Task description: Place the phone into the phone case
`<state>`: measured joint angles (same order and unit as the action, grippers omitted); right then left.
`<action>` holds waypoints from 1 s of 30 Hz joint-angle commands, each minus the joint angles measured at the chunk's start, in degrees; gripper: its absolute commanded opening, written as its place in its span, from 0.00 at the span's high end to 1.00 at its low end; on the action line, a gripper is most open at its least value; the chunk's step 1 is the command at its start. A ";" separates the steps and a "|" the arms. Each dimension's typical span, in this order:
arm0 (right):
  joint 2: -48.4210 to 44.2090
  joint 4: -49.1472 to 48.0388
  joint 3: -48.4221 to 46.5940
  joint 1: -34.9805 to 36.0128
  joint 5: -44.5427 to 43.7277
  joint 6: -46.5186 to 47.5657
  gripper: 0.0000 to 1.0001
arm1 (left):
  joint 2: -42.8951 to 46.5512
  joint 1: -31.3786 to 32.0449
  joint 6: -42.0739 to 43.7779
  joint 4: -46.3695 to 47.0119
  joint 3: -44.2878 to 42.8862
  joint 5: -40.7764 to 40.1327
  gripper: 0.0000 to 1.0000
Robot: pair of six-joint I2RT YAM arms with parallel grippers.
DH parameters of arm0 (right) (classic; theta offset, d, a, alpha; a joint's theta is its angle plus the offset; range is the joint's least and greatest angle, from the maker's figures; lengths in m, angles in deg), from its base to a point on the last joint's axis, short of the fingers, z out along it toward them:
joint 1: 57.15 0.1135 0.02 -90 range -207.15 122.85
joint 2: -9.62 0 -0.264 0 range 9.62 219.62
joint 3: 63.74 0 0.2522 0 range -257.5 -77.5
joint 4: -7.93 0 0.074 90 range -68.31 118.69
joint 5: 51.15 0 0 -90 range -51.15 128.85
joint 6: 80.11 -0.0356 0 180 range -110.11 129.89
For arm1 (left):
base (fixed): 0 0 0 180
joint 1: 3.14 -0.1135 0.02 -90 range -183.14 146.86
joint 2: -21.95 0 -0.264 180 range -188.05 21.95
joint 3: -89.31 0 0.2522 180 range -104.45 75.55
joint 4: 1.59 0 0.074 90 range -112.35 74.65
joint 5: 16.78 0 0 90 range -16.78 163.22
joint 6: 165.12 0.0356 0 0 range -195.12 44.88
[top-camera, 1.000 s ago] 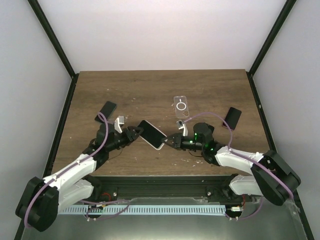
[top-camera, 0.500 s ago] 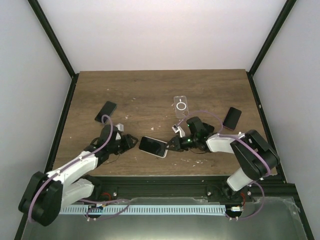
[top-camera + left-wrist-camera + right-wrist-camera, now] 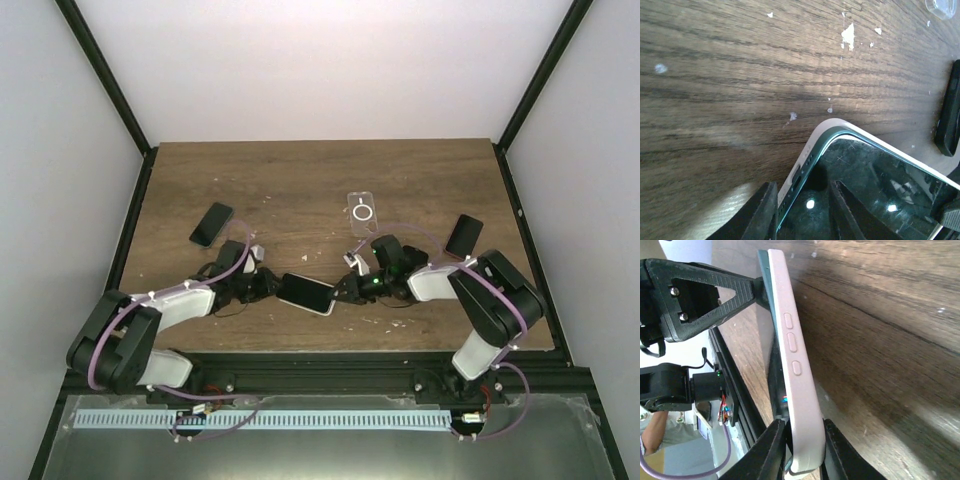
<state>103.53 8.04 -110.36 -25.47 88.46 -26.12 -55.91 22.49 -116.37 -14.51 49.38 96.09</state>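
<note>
The phone (image 3: pixel 305 293), dark screen in a pale white case, lies low over the table's front middle, held between both grippers. My left gripper (image 3: pixel 268 286) is shut on its left end; in the left wrist view (image 3: pixel 802 212) one finger lies on the screen (image 3: pixel 880 190) and the other on the case's outside. My right gripper (image 3: pixel 346 289) is shut on the right end; in the right wrist view (image 3: pixel 802 450) the fingers pinch the case's edge (image 3: pixel 790 340). A clear phone case (image 3: pixel 363 210) with a ring lies flat further back.
A black phone (image 3: pixel 211 223) lies at the left and another (image 3: pixel 463 236) at the right. White flecks dot the wood (image 3: pixel 847 34). The table's front edge (image 3: pixel 320 350) is just in front of the grippers. The left gripper's black body (image 3: pixel 700 290) shows in the right wrist view.
The phone has come down from a raised tilt to lie low and level. My left gripper let go, drew back, then closed on the phone's left end again. My right arm has folded inward.
</note>
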 commanded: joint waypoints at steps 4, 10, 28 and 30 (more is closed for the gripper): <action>3.30 -8.95 0.49 -0.18 0.79 -6.74 0.80 | -3.85 1.69 0.91 5.30 -1.27 2.55 0.82; 4.35 -15.64 2.77 -0.12 2.56 -11.54 0.78 | -6.93 4.27 -0.83 8.57 -1.09 2.94 0.84; 7.43 -27.97 4.92 2.77 3.92 -19.32 0.74 | -8.44 7.93 -7.59 14.52 0.45 5.71 0.85; 7.13 -28.42 5.46 2.77 4.07 -19.36 0.79 | -7.96 7.93 -7.53 13.64 -0.22 5.78 0.85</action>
<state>110.39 -14.60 -103.74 -23.52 90.79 -45.37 -64.11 28.94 -123.02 -0.56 49.79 95.98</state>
